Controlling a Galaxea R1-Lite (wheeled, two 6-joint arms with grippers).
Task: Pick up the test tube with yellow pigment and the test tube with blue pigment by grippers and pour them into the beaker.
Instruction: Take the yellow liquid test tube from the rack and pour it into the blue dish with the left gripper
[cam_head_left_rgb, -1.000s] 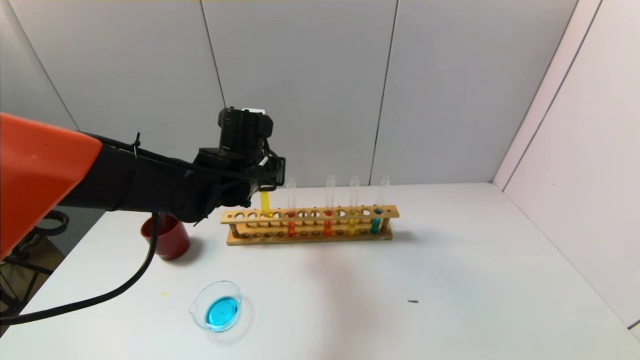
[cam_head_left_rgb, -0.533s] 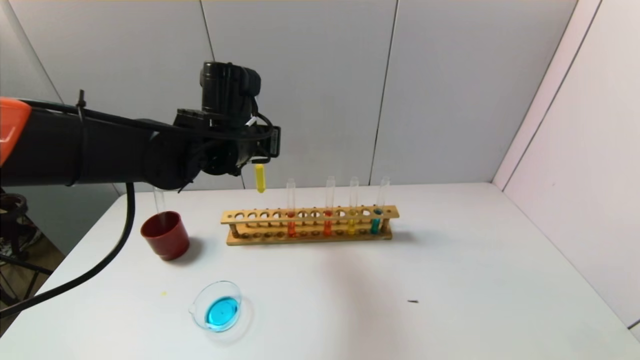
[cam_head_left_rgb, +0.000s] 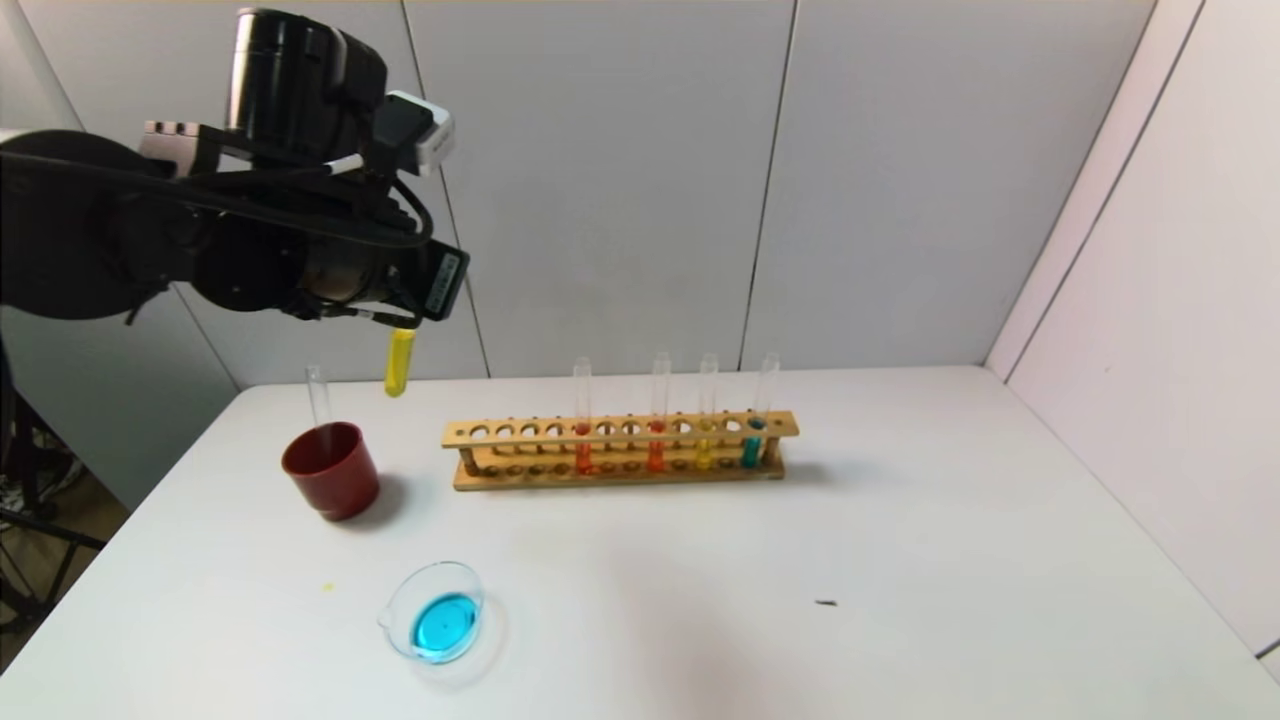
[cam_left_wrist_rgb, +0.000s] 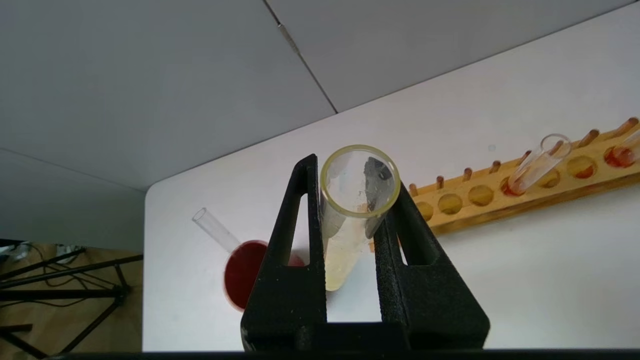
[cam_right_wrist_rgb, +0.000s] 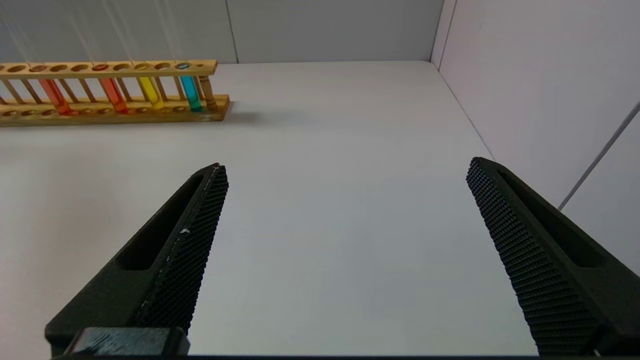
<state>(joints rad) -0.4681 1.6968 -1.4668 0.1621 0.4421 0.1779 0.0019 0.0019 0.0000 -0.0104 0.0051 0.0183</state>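
Left tool (cam_head_left_rgb: 405, 325): closed on the test tube with yellow pigment (cam_head_left_rgb: 399, 362), held high above the far-left part of the counter (cam_head_left_rgb: 900, 560); the left wrist view shows both fingers (cam_left_wrist_rgb: 295, 240) pressed against the glass.
Yellow tube axis: long axis close to vertical with a slight tilt; rounded bottom points down, open mouth (cam_left_wrist_rgb: 360, 180) points up toward the wrist.
Yellow tube place: in the air, clear of the rack, to the left of it and to the right of the red cup (cam_head_left_rgb: 331, 470).
Left arm pose: raised, reaching in from the left, wrist body stacked above the tool, tool pointing more level than down.
Right tool (cam_right_wrist_rgb: 345, 210): fingers spread wide, nothing between them, low over the right part of the counter; not seen in the head view.
Wooden rack (cam_head_left_rgb: 620, 450): stands across the far middle of the counter, long side running left to right.
Rack contents: two tubes with orange-red liquid (cam_head_left_rgb: 583, 450), then a second yellow tube (cam_head_left_rgb: 704, 450), then the test tube with blue pigment (cam_head_left_rgb: 752, 445) at the right end; all upright.
Red cup: left of the rack, with an empty clear tube (cam_head_left_rgb: 319, 395) leaning in it.
Beaker (cam_head_left_rgb: 437, 612): near-left part of the counter, well apart from the rack, holding blue liquid.
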